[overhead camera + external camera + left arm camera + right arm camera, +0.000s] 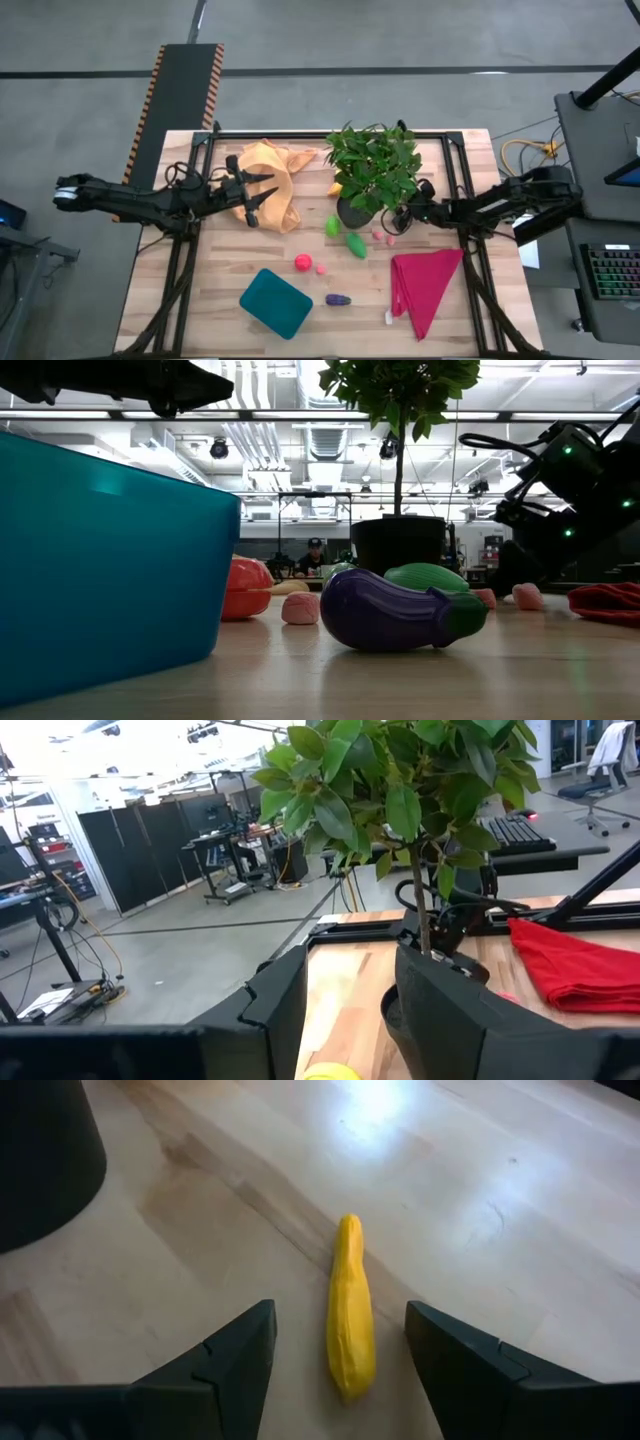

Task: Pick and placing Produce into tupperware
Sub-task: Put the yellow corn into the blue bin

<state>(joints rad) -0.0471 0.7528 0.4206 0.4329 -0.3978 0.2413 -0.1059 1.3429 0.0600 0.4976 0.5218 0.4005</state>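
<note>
Yellow banana [350, 1312] lies lengthwise on the table between the spread fingers of the right claw [340, 1370].

Yellow banana [350, 1315] lies flat on the light wood table [480, 1200], lengthwise between the right gripper [340, 1370] fingers [225, 1365]. Fingers spread wide, one each side of the banana, not touching it. Dark pot edge [45, 1150] in a corner, apart from the banana.
</note>
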